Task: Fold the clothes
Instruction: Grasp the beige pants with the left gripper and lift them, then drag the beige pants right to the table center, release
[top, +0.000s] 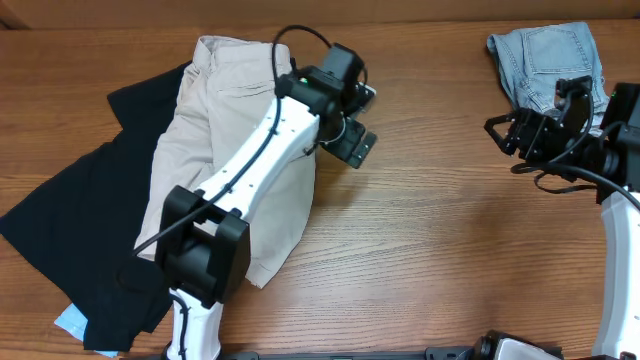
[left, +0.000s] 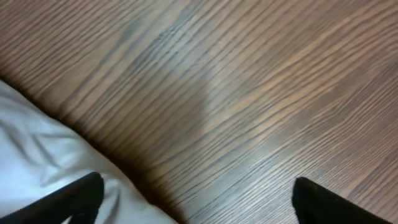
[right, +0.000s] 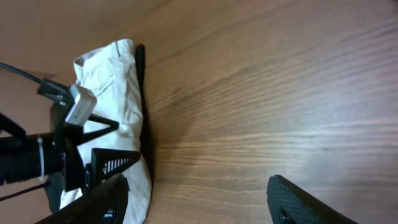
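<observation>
No readable writing in any view.
No words, labels, brands, numbers or signs can be made out on the cream-beige cotton shorts (top: 215, 130), the big black top (top: 90, 210), the small light-blue denim shorts (top: 545, 55) or the brown wooden table (top: 420, 220).

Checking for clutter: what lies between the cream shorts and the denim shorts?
Overhead, bare table wood; only the left gripper hangs beside the cream shorts.

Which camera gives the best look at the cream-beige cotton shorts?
Overhead: the cream-beige cotton shorts lie nearly whole, the left arm across them. Left wrist catches only an edge; right wrist sees them sideways, partly hidden.
</observation>
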